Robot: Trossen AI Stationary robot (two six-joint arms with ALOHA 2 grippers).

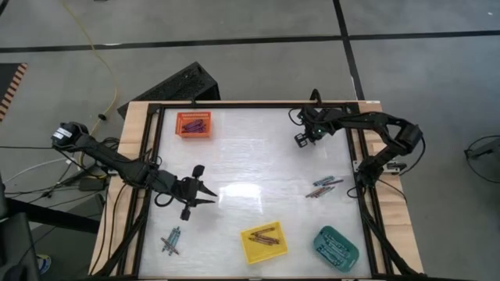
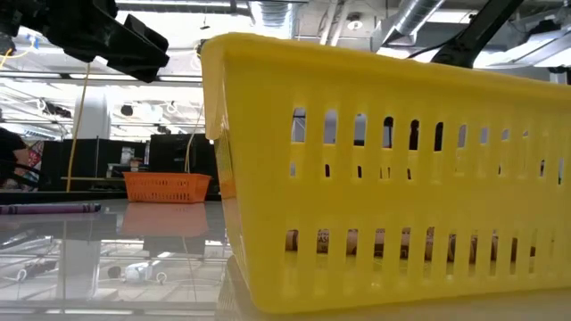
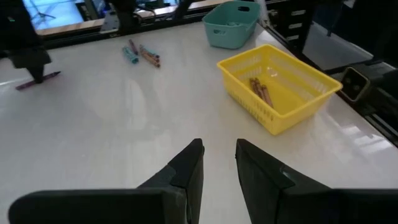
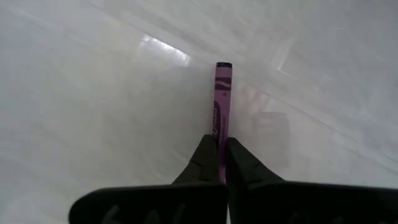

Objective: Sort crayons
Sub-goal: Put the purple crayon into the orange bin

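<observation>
Looking down from the high view: right gripper (image 1: 303, 140) sits at 1 o'clock on the desk (image 1: 250, 168), left gripper (image 1: 205, 195) at 8 o'clock, loose crayons (image 1: 323, 187) at 4 o'clock. Left wrist view: fingers (image 3: 186, 171) slightly parted, holding nothing. Right wrist view: fingers pinching a purple crayon (image 4: 222, 99) lying on the desk.

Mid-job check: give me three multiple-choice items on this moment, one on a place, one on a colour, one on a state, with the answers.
1. The yellow tray sits:
A. far-left corner
B. near edge, between loose crayons and teal tray
C. under the right tool

2. The right tool's crayon is:
A. purple
B. green
C. white

3. The left tool is:
A. shut on a crayon
B. inside a tray
C. holding nothing

Answers:
1 B, yellow tray lies beside teal tray.
2 A, purple crayon in right tool.
3 C, left tool grips nothing above the bare table.
</observation>
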